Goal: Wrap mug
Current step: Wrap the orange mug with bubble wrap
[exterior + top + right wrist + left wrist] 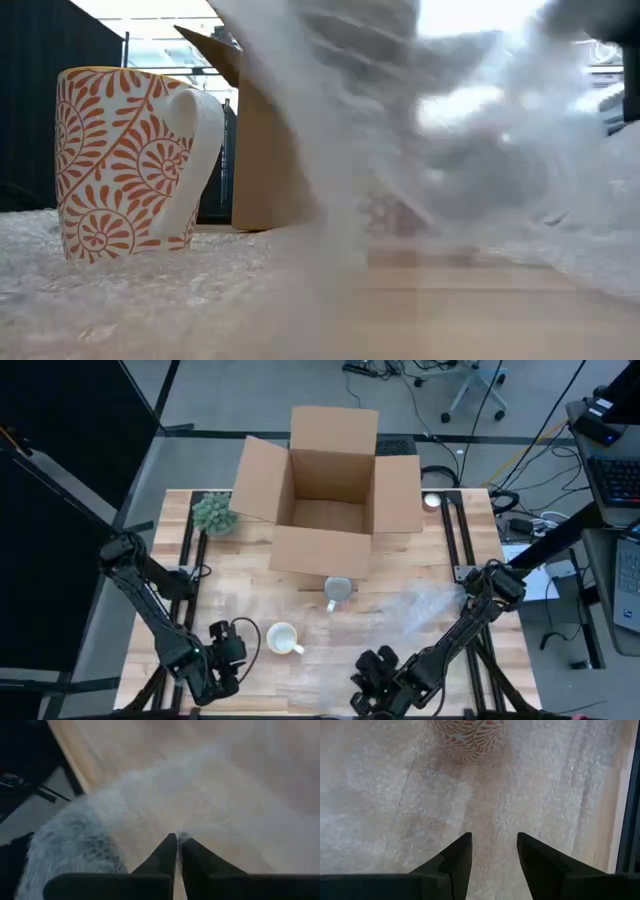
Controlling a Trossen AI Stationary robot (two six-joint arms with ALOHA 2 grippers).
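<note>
The right gripper [178, 840], low in the frame, is pinched closed on the bubble wrap [165, 795], probably to draw it over the mug [283, 638]. The left gripper [493, 845] waits with fingers apart, holding nothing.

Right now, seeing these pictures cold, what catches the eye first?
The open cardboard box at the table's far edge dominates, with a grey mug just in front of it. Nearer, an orange-patterned mug stands upright on bubble wrap spread across the wood. The right end effector is shut on the bubble wrap, lifting it, while the open left end effector points at the patterned mug.
</note>
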